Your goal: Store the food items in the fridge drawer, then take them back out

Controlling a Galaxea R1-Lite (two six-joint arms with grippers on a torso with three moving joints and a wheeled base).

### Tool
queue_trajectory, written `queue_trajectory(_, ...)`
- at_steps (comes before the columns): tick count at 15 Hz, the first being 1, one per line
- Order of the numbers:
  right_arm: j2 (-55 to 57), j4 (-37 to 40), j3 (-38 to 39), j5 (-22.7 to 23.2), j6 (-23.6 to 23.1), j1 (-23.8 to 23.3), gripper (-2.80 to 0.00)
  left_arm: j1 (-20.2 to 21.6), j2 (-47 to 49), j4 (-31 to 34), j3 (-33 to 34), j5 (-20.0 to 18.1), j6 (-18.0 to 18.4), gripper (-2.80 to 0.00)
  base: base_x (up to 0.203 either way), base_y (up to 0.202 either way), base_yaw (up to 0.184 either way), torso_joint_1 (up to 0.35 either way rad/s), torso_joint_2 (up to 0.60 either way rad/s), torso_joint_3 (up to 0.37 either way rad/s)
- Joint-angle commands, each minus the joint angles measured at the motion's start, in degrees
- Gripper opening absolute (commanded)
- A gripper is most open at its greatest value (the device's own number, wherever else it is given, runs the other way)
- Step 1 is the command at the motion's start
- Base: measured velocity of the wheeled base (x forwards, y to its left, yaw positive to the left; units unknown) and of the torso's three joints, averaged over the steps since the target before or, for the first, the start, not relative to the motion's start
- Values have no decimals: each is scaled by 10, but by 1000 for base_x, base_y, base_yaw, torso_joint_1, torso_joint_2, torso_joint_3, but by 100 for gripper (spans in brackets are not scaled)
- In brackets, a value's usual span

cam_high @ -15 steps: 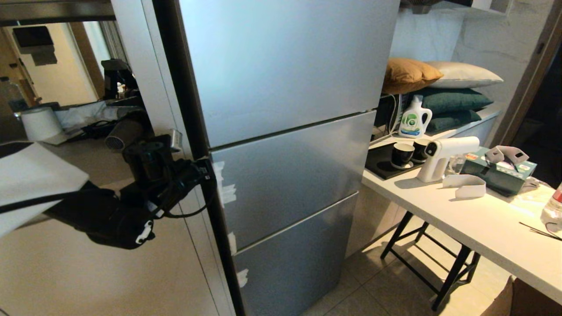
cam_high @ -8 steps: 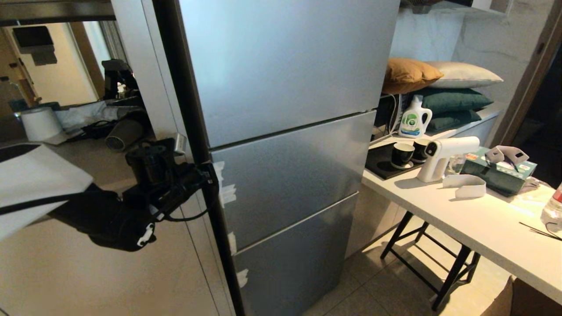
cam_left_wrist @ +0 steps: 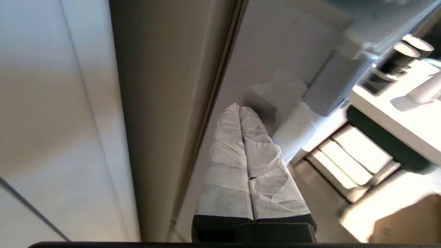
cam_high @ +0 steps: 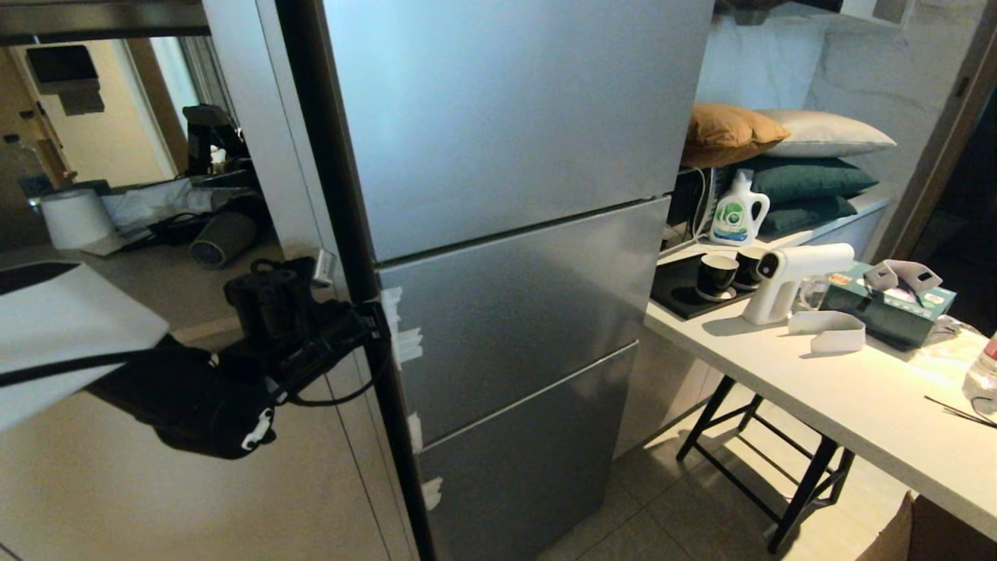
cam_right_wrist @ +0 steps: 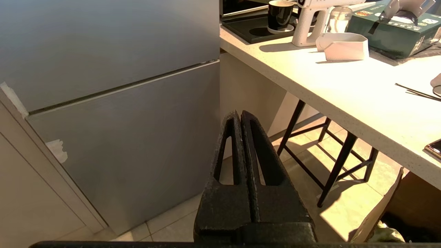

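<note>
The silver-grey fridge (cam_high: 514, 312) stands with all its doors shut, so the fridge drawer is hidden behind them. No food items show in any view. My left gripper (cam_high: 374, 315) is shut, its white-wrapped fingers (cam_left_wrist: 227, 144) pressed together with nothing between them. Their tips rest at the left edge of the middle door (cam_high: 522, 296), beside white tape strips (cam_high: 401, 339). In the left wrist view that gripper (cam_left_wrist: 239, 107) points along the narrow gap between fridge and cabinet. My right gripper (cam_right_wrist: 238, 113) is shut and empty, hanging low over the floor in front of the bottom door.
A beige cabinet (cam_high: 156, 499) flanks the fridge on the left. To the right stands a white table (cam_high: 857, 397) on black trestle legs (cam_high: 787, 483), carrying a white spray gun (cam_high: 787, 276), cups (cam_high: 713, 274), a green tissue box (cam_high: 888, 308) and a water bottle (cam_high: 983, 374).
My left arm has sunk slightly along the fridge's left edge, fingers still shut. The whole head picture has shifted a little. The fridge doors stay shut.
</note>
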Motion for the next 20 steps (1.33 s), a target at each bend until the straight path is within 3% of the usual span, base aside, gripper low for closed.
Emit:
queue_trajectory(1,1,0,0,0,0,0,-280,-21,-4,-1,3,-7,-14,-280,0,0,0,0,0,0)
queue_trajectory(6,1,0,0,0,0,0,-280,-45,4,-25,6,-8,-14,-280,0,0,0,0,0,0)
queue_trajectory(11,1,0,0,0,0,0,-280,-51,-14,-40,57,-64,-14,-280,0,0,0,0,0,0)
queue_trajectory(14,1,0,0,0,0,0,-280,-57,-12,-81,78,-70,-14,-280,0,0,0,0,0,0)
queue_trajectory(20,0,0,0,0,-1,0,-280,-94,-24,-87,118,-112,-13,-280,0,0,0,0,0,0)
